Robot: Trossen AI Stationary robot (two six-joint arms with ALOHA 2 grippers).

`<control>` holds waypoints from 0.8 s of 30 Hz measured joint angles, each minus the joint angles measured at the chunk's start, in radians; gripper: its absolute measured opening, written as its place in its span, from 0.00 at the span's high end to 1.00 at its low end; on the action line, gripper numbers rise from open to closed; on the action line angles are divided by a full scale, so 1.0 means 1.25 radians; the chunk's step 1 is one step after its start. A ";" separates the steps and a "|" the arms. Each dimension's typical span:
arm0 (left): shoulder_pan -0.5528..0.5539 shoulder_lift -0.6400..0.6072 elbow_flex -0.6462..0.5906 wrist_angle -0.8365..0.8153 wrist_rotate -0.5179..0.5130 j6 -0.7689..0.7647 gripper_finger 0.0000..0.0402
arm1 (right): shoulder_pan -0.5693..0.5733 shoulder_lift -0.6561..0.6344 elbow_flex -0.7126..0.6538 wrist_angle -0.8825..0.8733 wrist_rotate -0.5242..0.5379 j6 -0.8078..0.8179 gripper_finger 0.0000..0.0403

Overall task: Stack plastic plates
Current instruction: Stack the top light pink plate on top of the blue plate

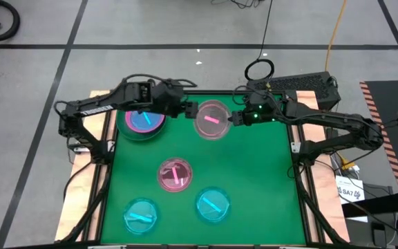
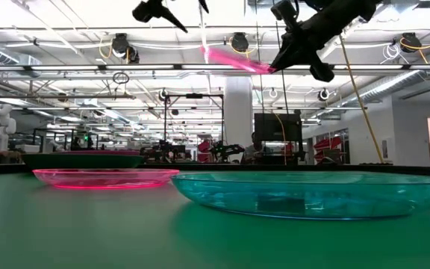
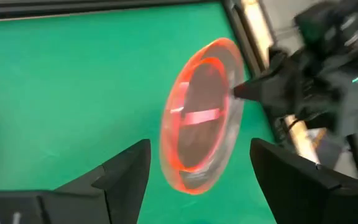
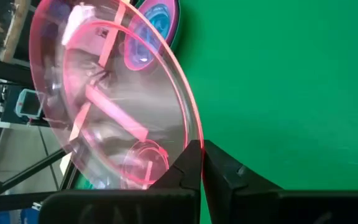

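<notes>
From the high view, we are seeing the right gripper (image 1: 238, 118) pinching the rim of a translucent pink plate (image 1: 211, 120) over the far middle of the green table (image 1: 268, 180). The left gripper (image 1: 186, 109) is hanging just beside that plate's other edge with its fingers spread apart. Next to it, a stack of plates (image 1: 143, 123) with a cyan one on top is sitting at the far left. A second pink plate (image 1: 175, 173) is lying mid-table, and two cyan plates (image 1: 141, 214) (image 1: 213, 205) are lying near the front edge. A white label (image 1: 349, 189) beside the table is reading "8A7", as far as we can make out.

From the low view, we are looking at the held plate (image 2: 234, 61) tilting high above the table, with a cyan plate (image 2: 312, 194) close to the camera.

In the left wrist view, the left fingers (image 3: 126, 171) are standing wide apart, the pink plate (image 3: 202, 115) beyond them.

In the right wrist view, the right fingers (image 4: 188, 168) are clamping the plate's rim (image 4: 114, 93), the stack (image 4: 157, 28) lying beyond.
</notes>
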 joint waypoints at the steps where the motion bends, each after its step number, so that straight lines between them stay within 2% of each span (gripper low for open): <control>1: -0.003 0.010 0.000 0.004 0.000 0.011 0.30 | 0.000 0.000 0.000 0.000 0.000 0.000 1.00; 9: -0.009 0.075 0.000 0.005 0.003 0.023 0.30 | 0.000 0.000 0.000 -0.001 -0.001 0.000 1.00; 15: -0.009 0.081 0.000 0.007 -0.002 0.023 0.32 | 0.000 0.000 0.000 -0.001 -0.022 -0.001 1.00; 18: -0.009 0.081 0.000 0.007 -0.017 0.022 0.39 | 0.000 0.000 0.000 -0.001 -0.023 -0.002 1.00; 24: -0.009 0.086 0.000 0.008 -0.021 0.034 0.59 | -0.001 0.000 0.000 -0.001 -0.022 -0.002 1.00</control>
